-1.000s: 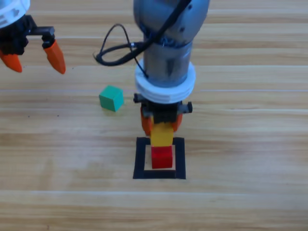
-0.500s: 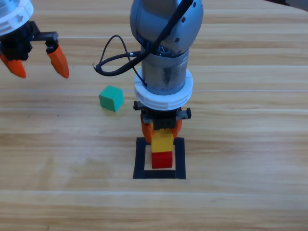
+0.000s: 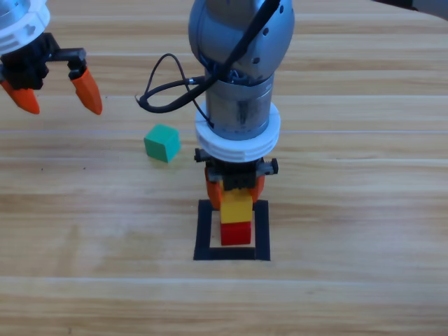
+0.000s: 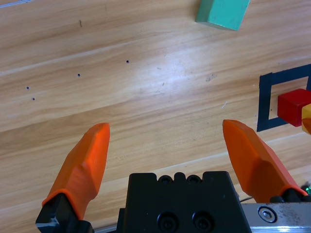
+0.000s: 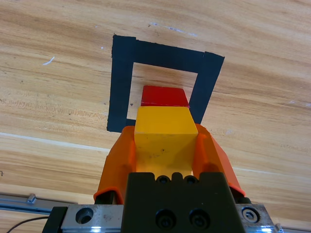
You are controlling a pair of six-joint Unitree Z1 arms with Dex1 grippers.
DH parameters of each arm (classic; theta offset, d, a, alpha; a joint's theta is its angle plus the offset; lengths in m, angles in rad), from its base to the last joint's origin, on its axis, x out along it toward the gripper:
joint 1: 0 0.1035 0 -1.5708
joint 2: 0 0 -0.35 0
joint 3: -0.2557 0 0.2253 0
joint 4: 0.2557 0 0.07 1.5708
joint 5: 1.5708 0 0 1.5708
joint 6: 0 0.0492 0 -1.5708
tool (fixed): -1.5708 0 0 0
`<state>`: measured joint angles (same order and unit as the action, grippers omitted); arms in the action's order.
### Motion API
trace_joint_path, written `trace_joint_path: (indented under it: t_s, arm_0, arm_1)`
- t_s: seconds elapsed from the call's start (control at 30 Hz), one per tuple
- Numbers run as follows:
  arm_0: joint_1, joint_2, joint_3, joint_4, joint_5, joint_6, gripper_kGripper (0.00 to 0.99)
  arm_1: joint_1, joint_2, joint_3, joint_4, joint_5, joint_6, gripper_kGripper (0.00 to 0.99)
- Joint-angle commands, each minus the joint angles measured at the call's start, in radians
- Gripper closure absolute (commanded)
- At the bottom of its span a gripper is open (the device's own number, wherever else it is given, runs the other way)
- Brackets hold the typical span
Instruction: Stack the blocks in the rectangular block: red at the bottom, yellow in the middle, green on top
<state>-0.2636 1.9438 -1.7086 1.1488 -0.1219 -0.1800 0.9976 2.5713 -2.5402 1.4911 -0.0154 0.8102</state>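
Observation:
The red cube (image 3: 236,233) (image 5: 164,96) (image 4: 293,107) sits inside the black tape square (image 3: 203,232) (image 5: 121,87) (image 4: 265,104). My right gripper (image 3: 236,187) (image 5: 165,145) is shut on the yellow cube (image 3: 237,205) (image 5: 165,133), holding it right over the red cube; whether the two touch I cannot tell. The teal-green cube (image 3: 162,143) (image 4: 222,13) lies on the table to the upper left of the square. My left gripper (image 3: 57,96) (image 4: 167,145) hovers open at the far upper left with nothing between its fingers.
A black cable (image 3: 164,87) loops off the right arm above the green cube. Bare wooden table (image 3: 350,210) surrounds the tape square on all sides.
The right gripper has lowered the yellow cube closer onto the red cube. The left gripper has drifted slightly to the right.

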Motion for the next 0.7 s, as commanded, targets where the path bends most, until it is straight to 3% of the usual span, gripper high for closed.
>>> trace_joint_path:
  t_s: [0.03,0.4,0.5,0.57,0.6,0.7]
  arm_0:
    - [0.02,-0.009,0.032,-0.018,-0.013,-0.007,0.0]
    - [0.017,0.004,0.017,-0.023,-0.012,-0.007,0.0]
    - [0.014,0.029,-0.011,-0.023,-0.009,-0.009,0.0]
    - [0.009,0.049,-0.036,-0.02,-0.007,-0.01,0.0]
    - [0.006,0.064,-0.062,-0.011,-0.007,-0.01,0.0]
    - [0.001,0.095,-0.128,0.026,-0.005,-0.016,0.0]
  arm_1:
    - [0.023,0.082,0.003,0.009,0.006,-0.009,0.798]
    - [0.021,0.093,0.0,0.009,0.008,-0.017,0.774]
    - [0.019,0.095,-0.003,0.009,0.012,-0.026,0.464]
    - [0.019,0.095,-0.006,0.008,0.012,-0.029,0.1]
    - [0.019,0.093,-0.009,0.009,0.012,-0.031,0.001]
    - [0.018,0.053,-0.028,0.009,0.0,-0.054,0.0]
